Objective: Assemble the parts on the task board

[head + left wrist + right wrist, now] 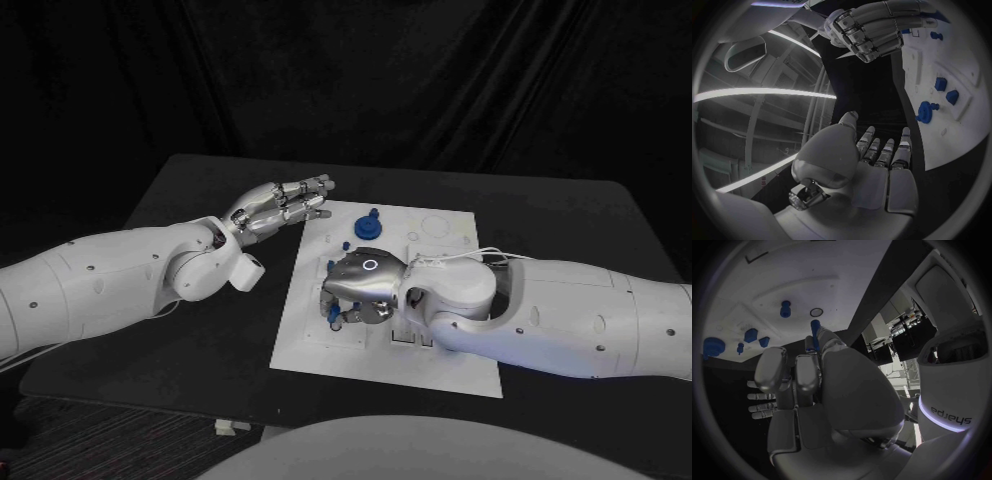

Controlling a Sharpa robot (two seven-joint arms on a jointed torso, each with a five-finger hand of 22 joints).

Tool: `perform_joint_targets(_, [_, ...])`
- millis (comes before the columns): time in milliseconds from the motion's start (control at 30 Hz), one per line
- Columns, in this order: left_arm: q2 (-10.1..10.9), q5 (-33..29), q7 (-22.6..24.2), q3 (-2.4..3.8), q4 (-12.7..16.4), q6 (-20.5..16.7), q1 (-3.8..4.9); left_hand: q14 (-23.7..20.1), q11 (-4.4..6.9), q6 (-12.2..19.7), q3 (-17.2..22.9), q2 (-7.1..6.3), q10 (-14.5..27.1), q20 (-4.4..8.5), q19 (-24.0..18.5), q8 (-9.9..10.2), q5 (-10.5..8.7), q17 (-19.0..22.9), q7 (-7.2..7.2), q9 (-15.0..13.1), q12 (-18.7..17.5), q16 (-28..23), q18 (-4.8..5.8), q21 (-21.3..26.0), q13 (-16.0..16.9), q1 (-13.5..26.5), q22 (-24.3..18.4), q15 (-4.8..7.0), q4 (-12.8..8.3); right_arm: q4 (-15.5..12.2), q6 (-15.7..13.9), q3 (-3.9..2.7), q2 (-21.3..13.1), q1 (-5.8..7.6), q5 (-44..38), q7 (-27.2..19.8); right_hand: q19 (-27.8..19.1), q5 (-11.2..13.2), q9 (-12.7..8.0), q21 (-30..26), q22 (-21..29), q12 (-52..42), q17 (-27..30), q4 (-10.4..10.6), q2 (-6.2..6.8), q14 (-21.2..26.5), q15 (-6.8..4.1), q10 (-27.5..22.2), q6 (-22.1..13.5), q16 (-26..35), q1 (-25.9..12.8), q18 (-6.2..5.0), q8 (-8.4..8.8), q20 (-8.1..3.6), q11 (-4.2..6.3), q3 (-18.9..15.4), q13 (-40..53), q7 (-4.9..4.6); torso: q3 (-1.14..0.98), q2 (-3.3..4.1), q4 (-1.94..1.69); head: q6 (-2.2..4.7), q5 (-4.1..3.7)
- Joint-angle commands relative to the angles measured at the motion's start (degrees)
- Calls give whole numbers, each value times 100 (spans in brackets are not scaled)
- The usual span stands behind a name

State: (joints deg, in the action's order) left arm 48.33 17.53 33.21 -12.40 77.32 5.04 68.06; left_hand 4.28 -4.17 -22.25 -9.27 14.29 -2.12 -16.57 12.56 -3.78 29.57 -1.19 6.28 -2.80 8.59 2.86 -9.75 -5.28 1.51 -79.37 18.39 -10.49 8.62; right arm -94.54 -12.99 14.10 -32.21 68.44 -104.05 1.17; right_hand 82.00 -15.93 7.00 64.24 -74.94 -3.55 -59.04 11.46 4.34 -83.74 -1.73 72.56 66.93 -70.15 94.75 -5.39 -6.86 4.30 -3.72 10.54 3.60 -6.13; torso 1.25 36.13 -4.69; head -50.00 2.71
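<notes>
The white task board [433,350] lies in the middle of the table. My right hand [364,285] hangs over its left half, fingers curled down. In the right wrist view a slim blue peg [815,329] sticks out between the thumb and a finger of that hand [817,390], which pinches it. Another blue peg [785,308] stands on the board beyond. A round blue knob [368,225] sits near the board's far edge. My left hand [281,207] hovers off the board's far left corner, fingers [879,150] stretched out and holding nothing.
Several small blue blocks [941,83] and the knob [926,111] lie in recesses on the board [967,130]. A small ring-shaped hole [816,312] shows on the board near the pinched peg. Black table [216,330] surrounds the board on all sides.
</notes>
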Motion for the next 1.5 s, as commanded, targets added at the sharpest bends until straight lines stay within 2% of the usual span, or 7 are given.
perform_joint_targets(33, [-15,-42,122,7,-1,17,-7,-5,-54,-43,37,71,-1,-19,38,-34,20,-2,2,-8,31,39,120,-3,7,4,-9,-26,-3,9,240,-3,8,-17,-231,16,16,-36,2,-2,-912,-15,13,-6,45,-36,13,119,10,-17,8,84,25,7,83,60,7,-36,-4,-5,11,0,5])
perform_joint_targets(133, [-21,-42,119,7,-7,21,-7,-5,-54,-43,37,71,-1,-19,38,-34,20,-2,2,-8,31,39,120,-3,7,4,-9,-26,-3,17,306,-3,10,-19,-238,23,10,-49,0,-8,-910,-15,13,-18,52,-31,14,123,15,-16,17,83,30,7,83,78,7,-38,-8,-6,3,0,-13])
perform_joint_targets(267, [-33,-42,117,7,-15,26,-7,-5,-54,-43,37,71,-1,-19,38,-34,20,-2,2,-8,31,39,120,-3,7,4,-9,-26,-3,39,389,-3,14,-21,-243,25,1,-40,-4,-21,-906,-14,32,-14,62,-21,17,128,23,-3,0,80,36,9,78,92,7,-43,-3,-12,-11,0,-19])
perform_joint_targets(500, [-52,-42,108,7,-31,38,-7,-5,-54,-43,37,71,-1,-19,38,-34,20,-2,2,-8,31,39,120,-3,7,4,-9,-26,-3,52,466,-3,13,-36,-245,32,-4,-31,-4,-32,-903,-15,42,-12,63,-17,18,130,27,4,-7,78,38,10,77,96,8,-43,-7,-10,1,0,-5])
perform_joint_targets(1167, [-99,-42,84,7,-64,71,-7,-6,-56,-39,44,75,1,-19,36,-36,20,-1,4,-6,22,38,121,-2,5,5,-15,-27,-3,97,413,-2,76,-92,-245,59,-17,-10,-5,-52,-897,-25,54,-14,71,-7,17,161,50,13,-21,74,39,11,85,115,12,-38,-5,-10,-5,0,-21])
perform_joint_targets(1500, [-107,-42,73,7,-79,82,-7,-6,-57,-40,53,82,4,-19,38,-37,20,-2,5,-5,13,39,122,-3,3,6,-17,-29,-3,100,368,-2,96,-122,-245,64,-20,3,-5,-45,-898,-34,58,-19,80,-2,10,195,75,17,-34,73,38,9,95,131,16,-31,-1,-11,0,0,-5])
